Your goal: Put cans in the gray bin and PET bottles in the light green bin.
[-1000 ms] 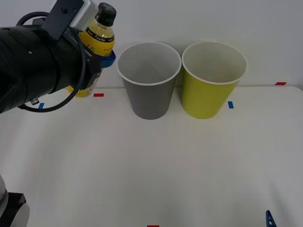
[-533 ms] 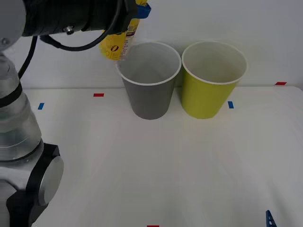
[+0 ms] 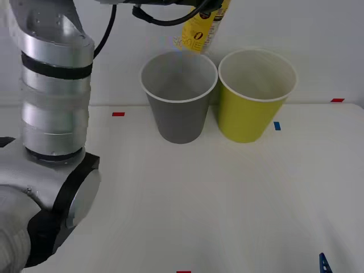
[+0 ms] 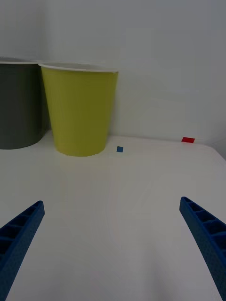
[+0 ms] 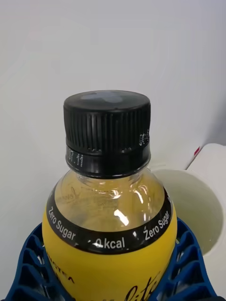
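gripping the yellow-labelled, black-capped pet bottle (image 5: pixel 107 188), the left gripper (image 5: pixel 110 277) hangs above the gray bin (image 3: pixel 179 108).

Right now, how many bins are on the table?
2: the gray bin on the left, the light green bin beside it on the right, near the back wall.
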Robot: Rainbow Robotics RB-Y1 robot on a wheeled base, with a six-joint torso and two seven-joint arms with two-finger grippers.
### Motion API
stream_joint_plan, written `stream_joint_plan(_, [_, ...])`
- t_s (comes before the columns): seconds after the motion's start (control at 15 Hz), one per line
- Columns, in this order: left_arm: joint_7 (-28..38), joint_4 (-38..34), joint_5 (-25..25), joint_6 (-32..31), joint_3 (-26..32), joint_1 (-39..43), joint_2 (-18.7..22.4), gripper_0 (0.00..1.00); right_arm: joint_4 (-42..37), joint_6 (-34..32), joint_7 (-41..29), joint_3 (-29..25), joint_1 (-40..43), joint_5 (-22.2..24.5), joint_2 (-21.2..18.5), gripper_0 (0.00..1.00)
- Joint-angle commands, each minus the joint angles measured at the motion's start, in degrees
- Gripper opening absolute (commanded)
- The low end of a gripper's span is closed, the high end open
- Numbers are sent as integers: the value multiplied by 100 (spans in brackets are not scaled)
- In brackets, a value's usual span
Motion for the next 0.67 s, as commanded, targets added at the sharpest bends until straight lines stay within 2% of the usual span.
stream_joint_plan(0.07, [54,1188,60,-1202,-443,-475,-219,0,0,0,0,0,0,0,0,100])
stream_joint_plan(0.27, [116,2111,95,-2415,-953,-686,-386,0,0,0,0,0,0,0,0,100])
stream_joint_plan(0.4, [124,2620,403,-3066,-1181,-704,-483,0,0,0,0,0,0,0,0,100])
stream_joint_plan(0.67, [89,3315,464,-4032,-1498,-695,-729,0,0,0,0,0,0,0,0,100])
